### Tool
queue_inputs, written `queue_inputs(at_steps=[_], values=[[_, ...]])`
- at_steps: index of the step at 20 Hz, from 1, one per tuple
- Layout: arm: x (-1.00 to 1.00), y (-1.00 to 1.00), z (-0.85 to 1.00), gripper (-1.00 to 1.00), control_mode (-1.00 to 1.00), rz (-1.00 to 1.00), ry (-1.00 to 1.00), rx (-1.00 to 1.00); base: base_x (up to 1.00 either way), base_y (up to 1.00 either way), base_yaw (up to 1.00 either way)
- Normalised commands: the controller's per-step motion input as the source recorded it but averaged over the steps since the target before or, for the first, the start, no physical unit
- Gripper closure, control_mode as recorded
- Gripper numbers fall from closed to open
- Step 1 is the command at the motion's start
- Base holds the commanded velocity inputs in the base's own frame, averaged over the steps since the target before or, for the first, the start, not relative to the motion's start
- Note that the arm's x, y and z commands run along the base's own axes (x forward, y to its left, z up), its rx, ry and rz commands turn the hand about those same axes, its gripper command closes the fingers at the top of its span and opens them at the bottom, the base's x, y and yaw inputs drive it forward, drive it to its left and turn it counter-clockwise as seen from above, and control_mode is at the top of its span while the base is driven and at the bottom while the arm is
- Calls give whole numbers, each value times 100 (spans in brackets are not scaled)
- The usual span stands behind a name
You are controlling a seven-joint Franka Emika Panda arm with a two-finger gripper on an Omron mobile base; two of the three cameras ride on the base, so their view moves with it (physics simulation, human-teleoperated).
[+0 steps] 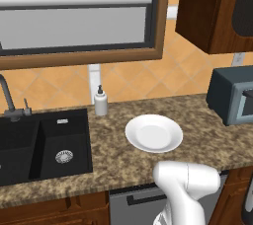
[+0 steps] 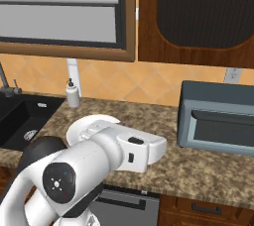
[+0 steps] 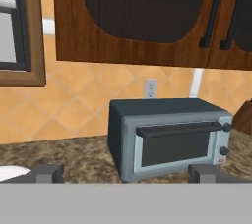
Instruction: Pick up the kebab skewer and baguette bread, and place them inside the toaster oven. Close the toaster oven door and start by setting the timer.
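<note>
Hand view: one dark blue-grey box toaster oven at 5 o'clock, grey-framed door shut, on speckled brown granite counter. Gripper fingers spread wide, empty. One round white plate, bare. One black sink. Tan tiled wall.

Speckled brown granite tabletop with black sink at left; orange tiled wall; wood-framed window; dark wooden cabinets overhead.
</note>
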Motion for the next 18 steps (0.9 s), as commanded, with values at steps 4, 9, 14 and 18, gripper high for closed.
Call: queue_inputs(at_steps=[4,9,14,18], values=[[2,38,-6,-100,-100,0,-1,-6,0,0,0],[-2,8,0,-100,-100,0,-1,0,0,0,0],[-8,-7,0,-100,100,0,-1,0,-10,-30,-3],[0,0,0,-100,100,0,0,0,-5,-51,-4]])
